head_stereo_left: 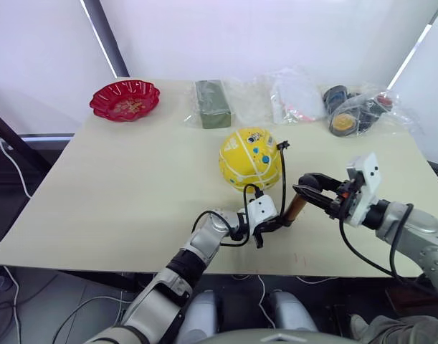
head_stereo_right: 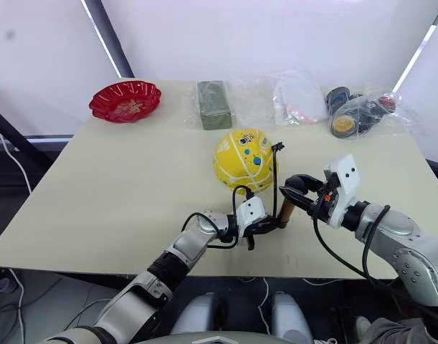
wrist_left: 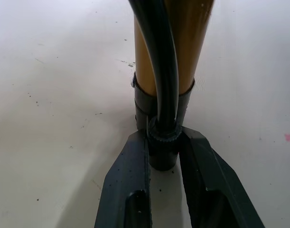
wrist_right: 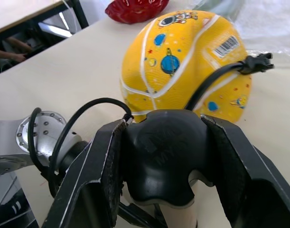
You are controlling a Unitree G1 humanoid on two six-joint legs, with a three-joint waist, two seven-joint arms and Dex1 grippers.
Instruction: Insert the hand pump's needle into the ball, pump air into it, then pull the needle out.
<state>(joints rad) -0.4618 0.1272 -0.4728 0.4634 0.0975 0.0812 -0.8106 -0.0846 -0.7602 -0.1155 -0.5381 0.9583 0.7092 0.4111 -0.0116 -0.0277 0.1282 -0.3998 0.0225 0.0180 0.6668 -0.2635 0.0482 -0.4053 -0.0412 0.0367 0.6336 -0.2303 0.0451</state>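
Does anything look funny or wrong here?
Yes. The needle hangs in the air beside the ball, not poked in, though the left hand and right hand already hold the pump.

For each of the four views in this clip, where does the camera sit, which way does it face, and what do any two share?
Left eye view: on the head, looking forward and down over the table; both arms, the left gripper and the right gripper hold the hand pump.
Right eye view: beside it, same scene, slightly offset.
Left wrist view: along the left fingers, clamped on the pump's black base cap.
Right wrist view: along the right fingers, gripping the T-handle, facing the ball.
Shared: the right wrist and eye views all show the ball, the needle and the red bowl.
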